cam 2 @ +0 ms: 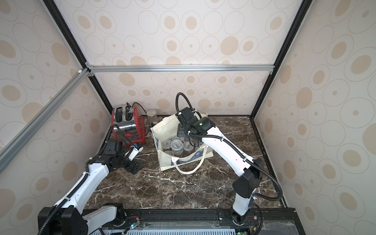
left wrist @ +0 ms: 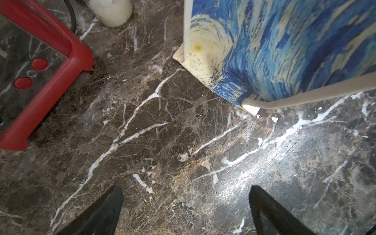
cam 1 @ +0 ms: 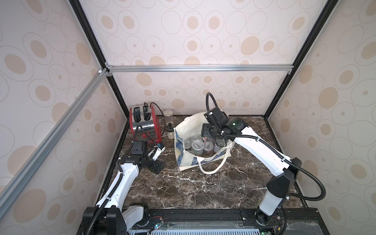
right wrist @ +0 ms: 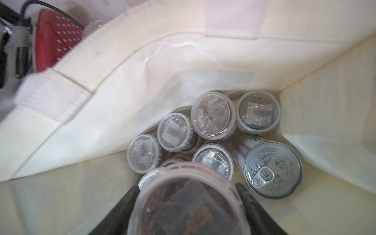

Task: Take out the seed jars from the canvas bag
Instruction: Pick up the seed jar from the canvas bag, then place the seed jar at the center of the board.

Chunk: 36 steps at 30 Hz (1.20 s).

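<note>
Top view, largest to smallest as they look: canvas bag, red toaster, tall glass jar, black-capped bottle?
1. canvas bag
2. red toaster
3. tall glass jar
4. black-capped bottle

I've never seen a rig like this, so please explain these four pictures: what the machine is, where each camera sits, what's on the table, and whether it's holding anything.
It is a robot with two arms, each ending in a two-fingered gripper. Two pictures look down from one overhead camera pair; the other two come from a camera on each wrist. On the marble table are a red toaster, a tall jar, a small bottle and a canvas bag holding seed jars and a metal can. The right gripper is inside the bag, closed on one seed jar. The left gripper is open and empty above the table.
</note>
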Motion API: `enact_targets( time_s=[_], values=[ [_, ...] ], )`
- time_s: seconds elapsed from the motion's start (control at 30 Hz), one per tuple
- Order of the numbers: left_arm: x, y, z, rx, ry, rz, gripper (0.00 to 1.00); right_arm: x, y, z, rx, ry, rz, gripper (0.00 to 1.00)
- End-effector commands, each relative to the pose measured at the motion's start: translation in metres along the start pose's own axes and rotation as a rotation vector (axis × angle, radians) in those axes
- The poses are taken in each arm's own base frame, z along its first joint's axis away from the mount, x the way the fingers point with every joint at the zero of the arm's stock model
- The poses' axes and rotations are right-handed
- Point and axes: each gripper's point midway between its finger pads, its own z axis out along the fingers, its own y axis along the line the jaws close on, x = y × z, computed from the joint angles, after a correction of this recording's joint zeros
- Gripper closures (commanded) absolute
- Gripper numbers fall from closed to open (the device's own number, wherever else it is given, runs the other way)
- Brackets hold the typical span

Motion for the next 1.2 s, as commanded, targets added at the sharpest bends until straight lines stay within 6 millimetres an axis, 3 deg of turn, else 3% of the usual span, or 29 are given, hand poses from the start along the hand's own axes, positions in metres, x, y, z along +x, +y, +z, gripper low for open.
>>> enact_targets(
  time_s=[0.0,0.2,0.33,0.47,0.57,0.7,0.8,0.97,1.17],
  values=[
    [-0.006,0.003,-0.003,-0.006,-0.049,0.012,0.02,-0.011,0.028,-0.04,-0.17,-0.016,-0.052,0.37],
    [-0.001,0.014,0.005,-0.023,-0.03,-0.012,0.02,0.013,0.096,-0.085,-0.407,-0.01,-0.286,0.36],
    [-0.004,0.026,0.008,-0.034,-0.039,-0.051,0.02,0.056,0.143,-0.111,-0.576,0.052,-0.445,0.38],
    [-0.008,0.03,0.009,-0.017,-0.058,-0.09,0.02,0.102,0.169,-0.121,-0.632,0.104,-0.621,0.38],
    [-0.012,0.03,0.011,0.001,-0.071,-0.103,0.02,0.148,0.179,-0.108,-0.622,0.162,-0.754,0.38],
    [-0.013,0.034,0.011,0.005,-0.058,-0.125,0.02,0.213,0.183,-0.068,-0.547,0.248,-0.899,0.36],
    [-0.014,0.035,0.012,0.011,-0.067,-0.124,0.02,0.249,0.182,-0.037,-0.493,0.248,-0.984,0.36],
    [-0.017,0.035,0.012,0.044,-0.061,-0.139,0.02,0.295,0.183,0.005,-0.52,0.29,-1.016,0.36],
    [-0.016,0.041,0.013,0.035,-0.059,-0.149,0.02,0.323,0.181,0.042,-0.498,0.339,-1.07,0.35]
  ],
)
